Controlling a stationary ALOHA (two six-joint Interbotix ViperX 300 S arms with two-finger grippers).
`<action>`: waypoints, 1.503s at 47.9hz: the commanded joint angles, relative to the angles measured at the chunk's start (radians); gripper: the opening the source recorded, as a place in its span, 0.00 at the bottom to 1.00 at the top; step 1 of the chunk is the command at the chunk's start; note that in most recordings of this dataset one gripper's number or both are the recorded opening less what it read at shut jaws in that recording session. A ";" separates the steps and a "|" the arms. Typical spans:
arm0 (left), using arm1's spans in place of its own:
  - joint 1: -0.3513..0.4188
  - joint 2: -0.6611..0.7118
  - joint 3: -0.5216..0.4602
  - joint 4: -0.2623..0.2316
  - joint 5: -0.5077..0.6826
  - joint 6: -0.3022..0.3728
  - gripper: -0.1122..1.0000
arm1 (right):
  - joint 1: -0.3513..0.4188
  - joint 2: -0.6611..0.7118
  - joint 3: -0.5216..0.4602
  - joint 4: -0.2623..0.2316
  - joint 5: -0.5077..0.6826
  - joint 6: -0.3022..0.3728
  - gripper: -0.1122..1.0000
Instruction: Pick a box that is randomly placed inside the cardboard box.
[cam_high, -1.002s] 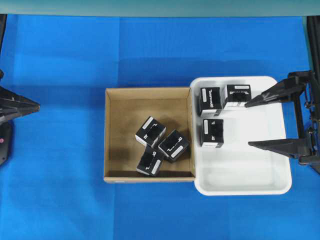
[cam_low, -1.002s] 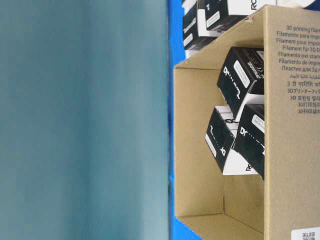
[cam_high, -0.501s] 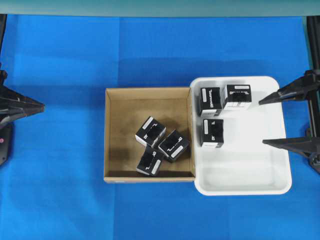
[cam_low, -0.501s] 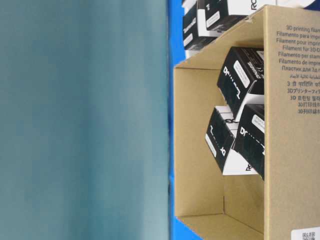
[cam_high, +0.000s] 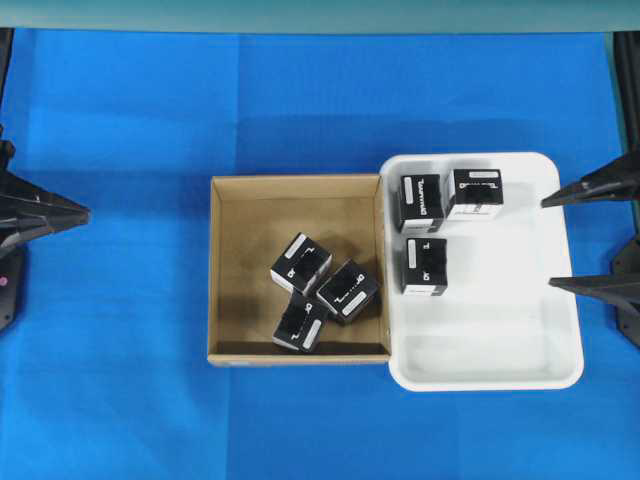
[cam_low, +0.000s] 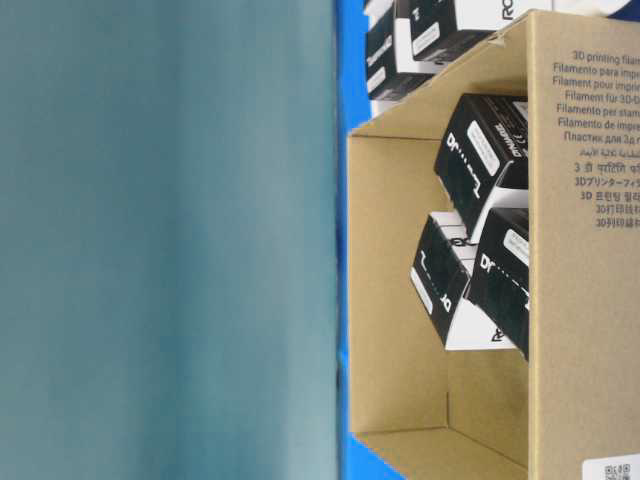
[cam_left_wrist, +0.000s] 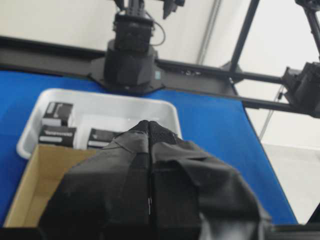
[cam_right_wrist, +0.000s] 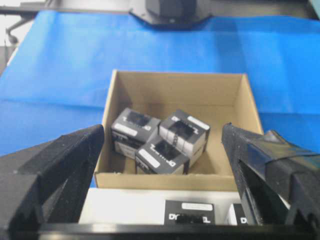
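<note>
The brown cardboard box (cam_high: 250, 245) sits mid-table with three black labelled boxes huddled at its near right: one (cam_high: 301, 263), a second (cam_high: 347, 291) and a third (cam_high: 301, 322). The right wrist view shows the same boxes (cam_right_wrist: 161, 156) inside the cardboard box (cam_right_wrist: 175, 90). My right gripper (cam_high: 548, 244) is open and empty at the right rim of the tray, far from the cardboard box; its fingers (cam_right_wrist: 75, 160) frame the scene. My left gripper (cam_high: 85, 212) rests shut at the left edge, with nothing in it (cam_left_wrist: 149, 123).
A white plastic tray (cam_high: 500, 330) touches the cardboard box's right wall and holds three more black boxes, among them one (cam_high: 421, 203) and another (cam_high: 426, 265). Blue cloth (cam_high: 130, 350) covers the table. The table-level view shows the carton's printed outer wall (cam_low: 585, 320).
My right gripper has drawn back to the right, off the tray toward the table edge, staying open. The left gripper and all the boxes have hardly moved.
</note>
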 joint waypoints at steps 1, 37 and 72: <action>-0.002 0.005 -0.018 0.003 -0.009 -0.002 0.04 | 0.000 -0.011 -0.008 0.002 0.015 0.005 1.00; -0.003 -0.002 -0.018 0.003 -0.003 0.005 0.04 | 0.000 -0.021 -0.006 0.003 0.037 0.006 1.00; -0.006 -0.012 -0.021 0.003 -0.002 0.012 0.04 | 0.000 -0.031 -0.008 0.003 0.054 0.005 1.00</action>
